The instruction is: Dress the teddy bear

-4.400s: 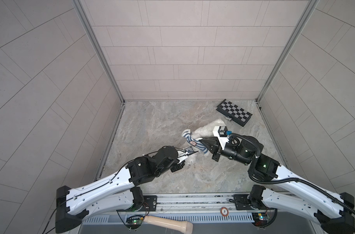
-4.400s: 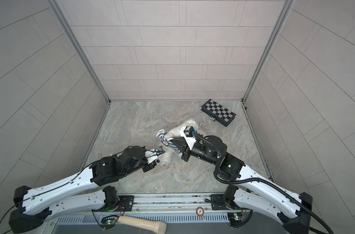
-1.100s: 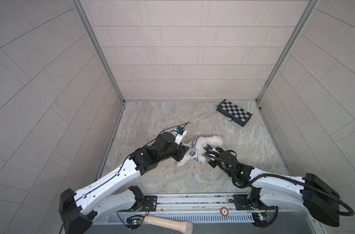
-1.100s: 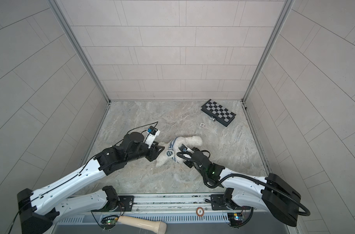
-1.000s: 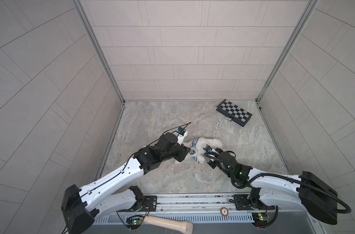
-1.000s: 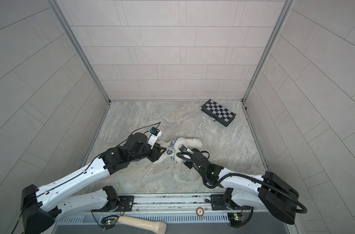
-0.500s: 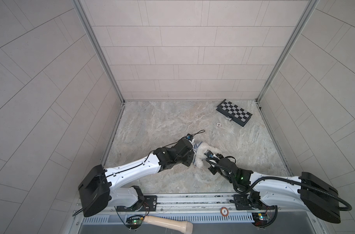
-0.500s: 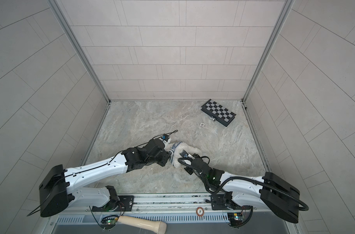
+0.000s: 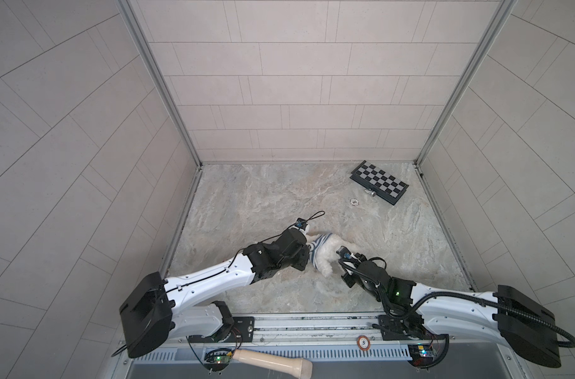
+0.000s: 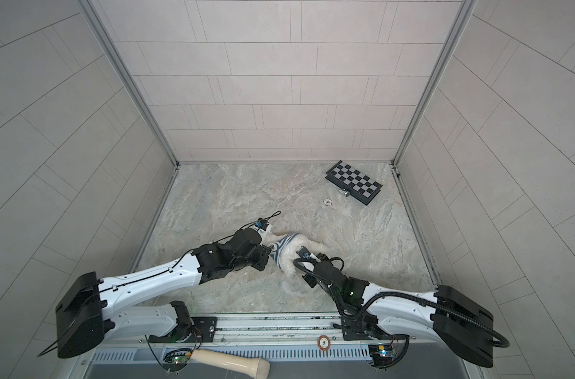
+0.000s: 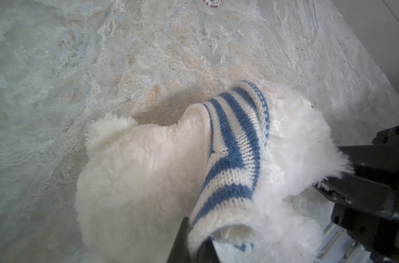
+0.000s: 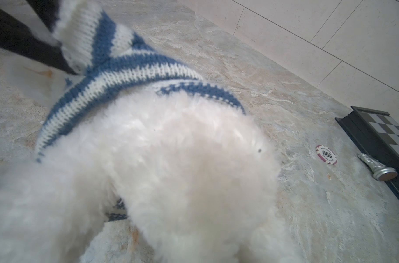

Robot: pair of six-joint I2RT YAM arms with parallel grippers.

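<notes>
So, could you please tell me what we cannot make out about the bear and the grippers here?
- Teddy bear face: no view shows it, only fur.
- Right gripper fingertips: buried in fur in both top views; the right wrist view shows only blurred fur over them.
- Left gripper fingers: cut off by the left wrist picture's edge, and under its own wrist in both top views.
- Striped shirt sleeves: fur and folds hide whether the arms are through.

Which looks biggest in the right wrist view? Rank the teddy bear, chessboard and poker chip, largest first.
1. teddy bear, filling most of the frame, though nearness to the camera inflates it.
2. chessboard, partly cut off by the frame edge.
3. poker chip, plainly smallest.
</notes>
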